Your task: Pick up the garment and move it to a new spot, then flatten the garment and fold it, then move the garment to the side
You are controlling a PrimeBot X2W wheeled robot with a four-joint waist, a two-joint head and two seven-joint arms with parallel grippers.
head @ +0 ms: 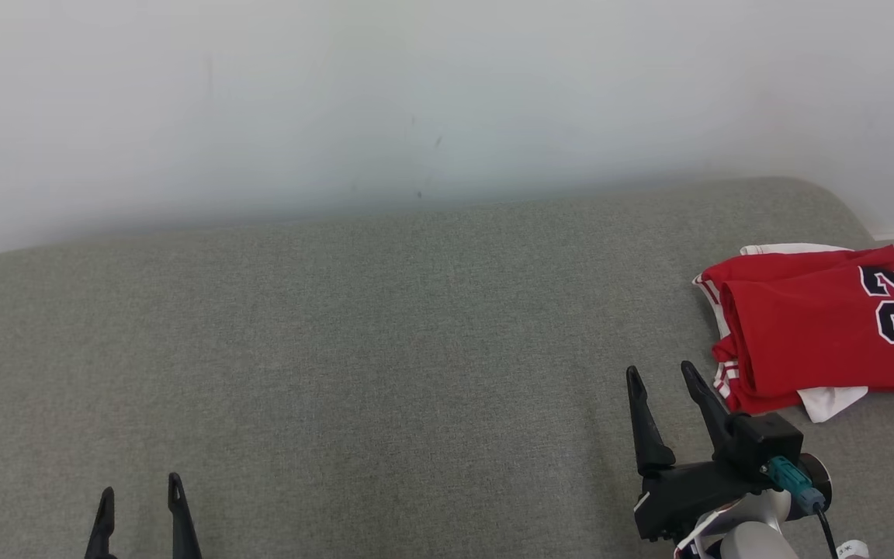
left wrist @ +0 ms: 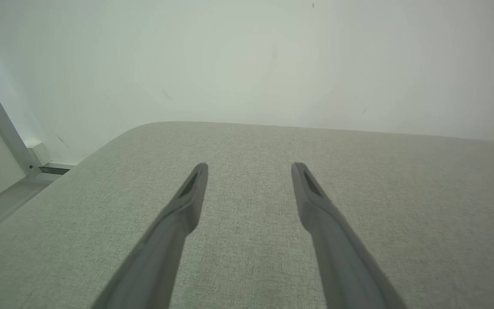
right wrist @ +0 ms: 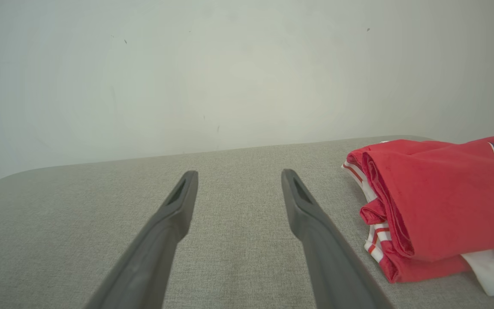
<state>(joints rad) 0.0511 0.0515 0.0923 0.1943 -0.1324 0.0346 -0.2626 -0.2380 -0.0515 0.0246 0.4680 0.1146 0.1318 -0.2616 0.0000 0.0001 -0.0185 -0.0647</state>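
The red basketball jersey with white trim and dark numerals (head: pixel 819 326) lies folded at the right edge of the grey woven padded surface (head: pixel 377 326), seemingly parked aside. The right hand (head: pixel 660 373) just beside it and the left hand (head: pixel 140 491) well apart both gape empty, probably because the job is done.

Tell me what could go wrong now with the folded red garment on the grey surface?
1. The garment lies near the right edge of the grey surface; a push might slide it off.
2. The open right gripper stands close beside its fold; moving rightwards, a finger could catch the cloth and undo the fold.
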